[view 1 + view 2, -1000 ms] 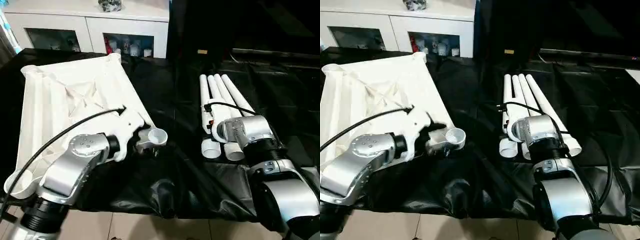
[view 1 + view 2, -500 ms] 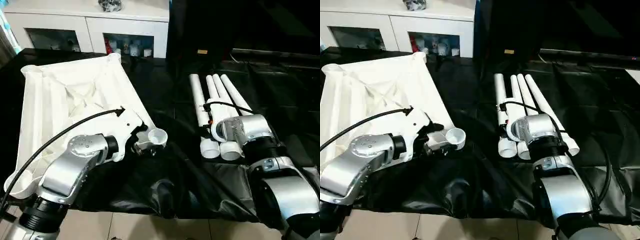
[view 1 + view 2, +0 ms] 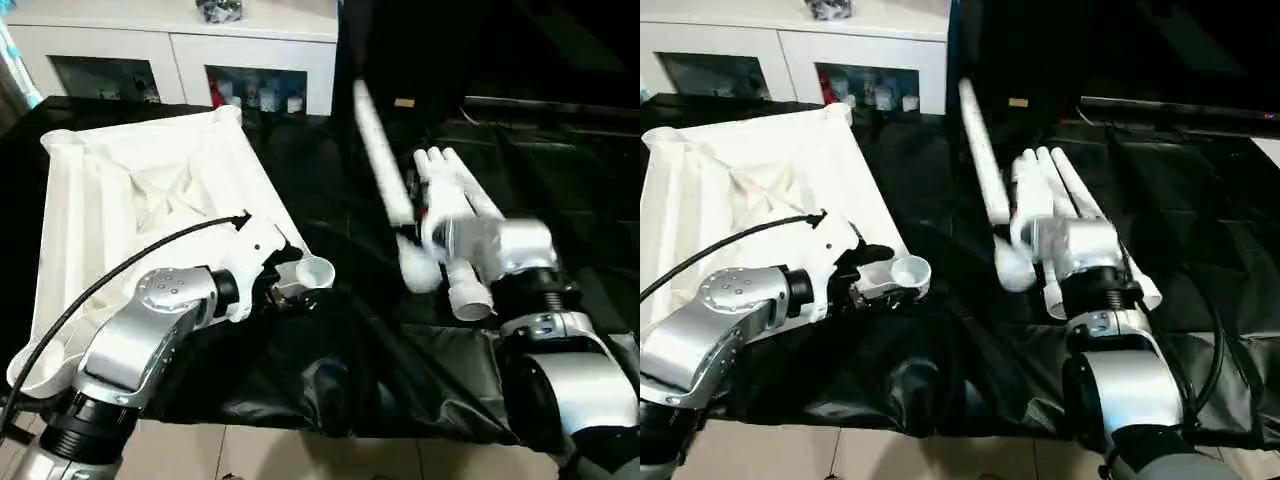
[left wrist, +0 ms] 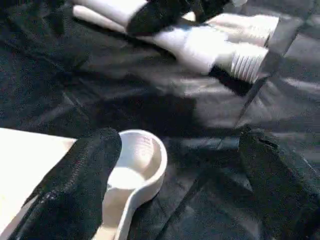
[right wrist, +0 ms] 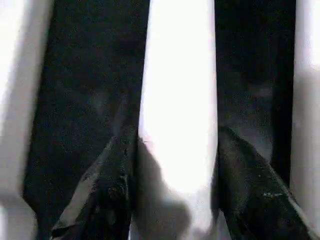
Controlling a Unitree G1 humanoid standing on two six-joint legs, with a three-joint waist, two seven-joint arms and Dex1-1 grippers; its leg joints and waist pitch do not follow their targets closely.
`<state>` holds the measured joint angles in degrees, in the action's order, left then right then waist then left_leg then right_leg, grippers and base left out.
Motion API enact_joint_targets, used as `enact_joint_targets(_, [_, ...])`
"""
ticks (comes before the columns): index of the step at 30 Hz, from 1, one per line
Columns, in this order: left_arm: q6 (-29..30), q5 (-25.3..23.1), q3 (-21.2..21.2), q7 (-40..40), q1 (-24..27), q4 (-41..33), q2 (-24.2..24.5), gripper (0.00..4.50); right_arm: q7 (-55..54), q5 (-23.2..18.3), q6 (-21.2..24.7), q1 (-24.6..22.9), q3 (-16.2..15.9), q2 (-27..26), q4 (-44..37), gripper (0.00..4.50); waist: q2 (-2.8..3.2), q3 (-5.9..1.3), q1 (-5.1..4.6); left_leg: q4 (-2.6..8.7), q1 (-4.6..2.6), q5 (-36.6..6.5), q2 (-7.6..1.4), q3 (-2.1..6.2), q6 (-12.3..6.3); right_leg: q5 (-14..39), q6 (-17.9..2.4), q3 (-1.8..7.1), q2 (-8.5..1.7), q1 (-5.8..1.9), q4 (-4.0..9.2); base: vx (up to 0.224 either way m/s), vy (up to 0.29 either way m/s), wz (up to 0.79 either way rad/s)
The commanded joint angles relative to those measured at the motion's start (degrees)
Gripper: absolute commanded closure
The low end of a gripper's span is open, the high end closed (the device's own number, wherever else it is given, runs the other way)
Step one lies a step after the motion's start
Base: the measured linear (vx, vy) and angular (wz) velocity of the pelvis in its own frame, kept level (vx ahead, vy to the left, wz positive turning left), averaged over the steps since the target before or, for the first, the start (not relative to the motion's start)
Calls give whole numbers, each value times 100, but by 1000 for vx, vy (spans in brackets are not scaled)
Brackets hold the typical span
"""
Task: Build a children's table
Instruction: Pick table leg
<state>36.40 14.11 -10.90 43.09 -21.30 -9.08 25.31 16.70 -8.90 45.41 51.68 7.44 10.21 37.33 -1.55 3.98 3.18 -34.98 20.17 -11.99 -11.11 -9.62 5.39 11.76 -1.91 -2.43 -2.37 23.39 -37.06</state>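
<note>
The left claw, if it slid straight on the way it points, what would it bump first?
Probably the lifted leg in the right claw; the left claw straddles the corner socket, black sheet beyond. Depth is unclear.

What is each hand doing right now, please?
Left hand: open, at the tabletop corner socket.
Right hand: closed on a leg.

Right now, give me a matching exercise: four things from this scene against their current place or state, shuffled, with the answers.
Things:
1. raised leg
2. other legs
3. tabletop
4. corner socket

States:
A. underside up on the black sheet
B. between the left gripper's open fingers
C. lying together on the sheet
D. clamped in the right gripper, tilted up

Pairs: 1-D, 2-C, 3-A, 4-B
</note>
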Motion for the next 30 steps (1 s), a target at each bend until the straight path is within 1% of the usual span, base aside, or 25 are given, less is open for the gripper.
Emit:
enact_joint_targets(1, [173,131,149,-42,-195,7,-48,4,137,-146,-49,-29,81,-2,-300,262,26,-449,0,339,17,-134,-116,-12,19,-8,-1192,295,-407,-401,369,0,0,0])
enact_joint_targets(3, [265,183,264,-162,-293,70,-138,0,238,-230,-127,-91,98,-22,-452,262,39,-450,3,337,14,-148,-115,-12,11,12,-1207,293,-411,-399,374,0,0,0])
enact_joint_targets(4, [283,201,305,-212,-327,97,-187,0,282,-263,-202,-121,109,-32,-498,262,8,-455,15,334,22,-137,-118,-10,-7,12,-1205,299,-426,-415,368,0,0,0])
enact_joint_targets(6, [311,246,350,-238,-361,114,-246,0,362,-333,-337,-191,132,-63,-621,262,13,-449,32,334,28,-105,-116,-11,-26,91,-1170,302,-434,-410,384,0,0,0])
enact_joint_targets(8, [523,392,461,-360,-446,133,-417,0,799,-570,-641,-462,107,-115,-1065,262,6,-458,37,328,31,-53,-115,-16,-50,6,-1146,303,-423,-416,373,0,0,0])
enact_joint_targets(10, [891,628,698,-623,-614,223,-701,0,1527,-879,-883,-875,-37,-81,-1694,262,4,-467,80,307,30,-9,-121,-25,-163,-285,-1164,308,-426,-436,359,0,0,0])
enact_joint_targets(11, [993,741,814,-706,-681,269,-819,0,1786,-1004,-934,-1032,-71,-62,-1935,262,-11,-473,67,325,48,50,-125,-1,-239,-379,-1228,292,-425,-449,344,0,0,0])
enact_joint_targets(12, [993,741,814,-706,-681,269,-819,0,1786,-1004,-934,-1032,-71,-62,-1935,262,-20,-466,70,328,48,12,-119,-6,-265,-322,-1233,287,-421,-443,369,0,0,0])
enact_joint_targets(13, [1171,948,1016,-803,-778,336,-985,0,2115,-1182,-947,-1230,-106,-11,-2214,262,-36,-456,58,325,57,-68,-112,-9,-268,-118,-1235,286,-425,-451,385,0,0,0])
enact_joint_targets(14, [1242,1147,1180,-836,-845,374,-1114,0,2367,-1356,-913,-1384,-102,23,-2421,262,-32,-456,81,319,50,-85,-114,-7,-272,-43,-1229,291,-440,-450,402,0,0,0])
enact_joint_targets(15, [1315,1351,1348,-880,-915,418,-1245,0,2585,-1534,-819,-1494,-82,54,-2579,262,-67,-451,78,323,68,-102,-111,-1,-301,114,-1192,291,-440,-457,419,0,0,0])
enact_joint_targets(16, [1331,1394,1383,-889,-930,427,-1272,0,2632,-1571,-799,-1517,-78,61,-2613,262,-65,-445,77,320,70,-96,-91,-8,-314,159,-1162,288,-426,-462,427,0,0,0])
enact_joint_targets(17, [1331,1394,1383,-889,-930,427,-1272,0,2632,-1571,-799,-1517,-78,61,-2613,262,-57,-449,90,316,55,-107,-104,-5,-323,205,-1156,289,-438,-448,433,0,0,0])
enact_joint_targets(18, [1450,1684,1619,-981,-1049,506,-1453,0,2879,-1839,-629,-1657,-26,89,-2814,262,-61,-435,59,323,62,-145,-96,-3,-308,455,-1097,277,-425,-432,459,0,0,0])
enact_joint_targets(19, [1636,1932,1845,-1090,-1167,558,-1617,0,3064,-2021,-545,-1811,-13,114,-3001,262,-10,-437,75,297,47,-174,-77,-24,-304,452,-1113,288,-415,-433,466,0,0,0])
enact_joint_targets(20, [1665,1969,1884,-1112,-1188,566,-1646,0,3099,-2050,-539,-1843,-15,119,-3037,263,-28,-439,92,295,43,-178,-86,-20,-325,455,-1107,290,-421,-433,491,0,0,0])
enact_joint_targets(21, [1776,2109,2030,-1194,-1270,596,-1754,0,3231,-2163,-515,-1967,-21,138,-3172,263,-29,-441,99,309,62,-176,-99,1,-349,457,-1120,273,-420,-432,491,0,0,0])
enact_joint_targets(22, [1776,2109,2030,-1194,-1270,596,-1754,0,3231,-2163,-515,-1967,-21,138,-3172,263,-31,-447,108,311,51,-179,-105,9,-350,488,-1120,269,-425,-425,484,0,0,0])
enact_joint_targets(23, [1924,2408,2268,-1270,-1428,667,-1922,0,3422,-2273,-520,-2171,-81,181,-3356,263,-30,-445,103,319,57,-179,-110,16,-352,536,-1118,265,-427,-421,483,0,0,0])
enact_joint_targets(24, [1962,2603,2347,-1232,-1504,655,-1990,0,3513,-2308,-533,-2285,-127,206,-3442,263,5,-440,131,305,57,-212,-100,12,-328,596,-1100,267,-428,-426,505,0,0,0])
enact_joint_targets(26, [1971,2689,2366,-1192,-1530,636,-2013,0,3542,-2316,-538,-2328,-148,217,-3471,263,-4,-446,150,310,63,-194,-102,17,-332,611,-1094,264,-430,-422,502,0,0,0])
enact_joint_targets(27, [1978,2729,2345,-1160,-1535,594,-2026,0,3564,-2336,-534,-2369,-166,231,-3508,263,8,-441,149,320,58,-216,-106,25,-311,705,-1056,258,-428,-414,518,0,0,0])
enact_joint_targets(28, [1996,2759,2330,-1148,-1533,561,-2048,0,3566,-2347,-531,-2394,-179,238,-3537,263,41,-439,155,318,55,-223,-108,31,-296,720,-1050,259,-427,-406,514,0,0,0])
enact_joint_targets(29, [2038,2803,2321,-1166,-1538,555,-2076,0,3566,-2368,-524,-2415,-189,247,-3571,263,23,-440,150,320,54,-235,-105,28,-287,744,-1023,257,-420,-408,522,0,0,0])
enact_joint_targets(30, [2061,2823,2323,-1190,-1546,561,-2096,0,3563,-2375,-521,-2425,-196,254,-3592,263,23,-441,154,320,55,-230,-106,28,-283,743,-1014,259,-424,-414,524,0,0,0])
